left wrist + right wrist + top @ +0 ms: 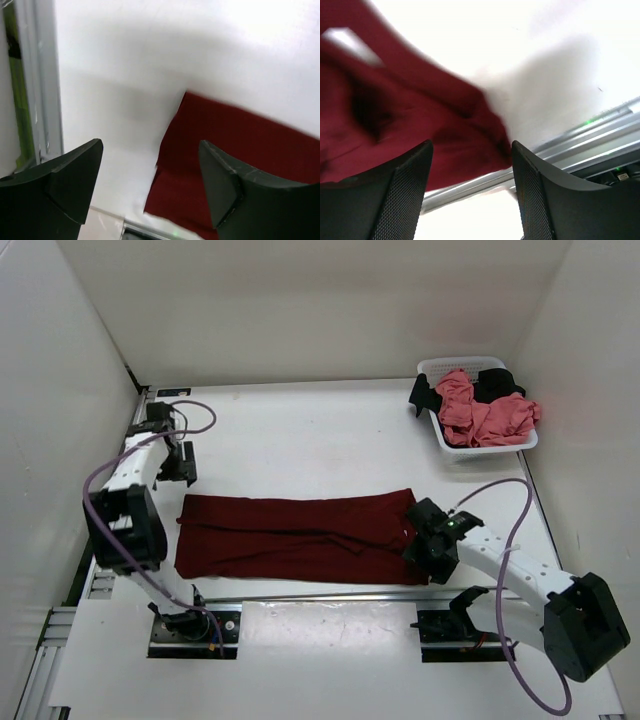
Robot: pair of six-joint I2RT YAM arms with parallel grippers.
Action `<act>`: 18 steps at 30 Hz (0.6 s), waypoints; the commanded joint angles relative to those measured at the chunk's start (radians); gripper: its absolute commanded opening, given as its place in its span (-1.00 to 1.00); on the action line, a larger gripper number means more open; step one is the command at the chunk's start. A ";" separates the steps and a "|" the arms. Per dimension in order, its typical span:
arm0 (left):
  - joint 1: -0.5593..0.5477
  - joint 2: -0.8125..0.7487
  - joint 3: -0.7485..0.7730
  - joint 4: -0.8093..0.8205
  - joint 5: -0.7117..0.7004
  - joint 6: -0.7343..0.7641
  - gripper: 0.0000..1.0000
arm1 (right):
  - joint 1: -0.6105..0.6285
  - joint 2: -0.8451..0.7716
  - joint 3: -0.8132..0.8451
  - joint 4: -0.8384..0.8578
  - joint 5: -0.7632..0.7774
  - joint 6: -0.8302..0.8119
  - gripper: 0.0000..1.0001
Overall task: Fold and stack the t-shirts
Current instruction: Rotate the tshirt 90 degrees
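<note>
Mesh-padded right hand [471,146], rumpled maroon t-shirt [395,115]

white tabletop [300,430], matte, evenly lit. maroon t-shirt [300,538] lies directly on it, folded into a long band running left to right, parallel to the near edge and close to it. the cloth is creased along its length and the right end is slightly bunched. white perforated basket [440,364] sits in the far right corner, well apart from the shirt.
</note>
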 commanded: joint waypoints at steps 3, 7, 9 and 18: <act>-0.017 0.150 0.030 0.079 0.008 -0.001 0.84 | -0.028 0.009 -0.093 0.106 -0.015 0.157 0.37; -0.017 0.180 0.010 0.079 0.057 -0.001 0.71 | -0.038 0.061 -0.157 0.180 -0.092 0.157 0.30; -0.017 0.181 -0.024 0.089 0.027 -0.001 0.53 | -0.038 0.061 -0.157 0.189 -0.083 0.157 0.05; 0.058 0.110 -0.050 0.066 0.014 -0.001 0.67 | -0.284 0.311 0.106 0.275 -0.055 -0.193 -0.79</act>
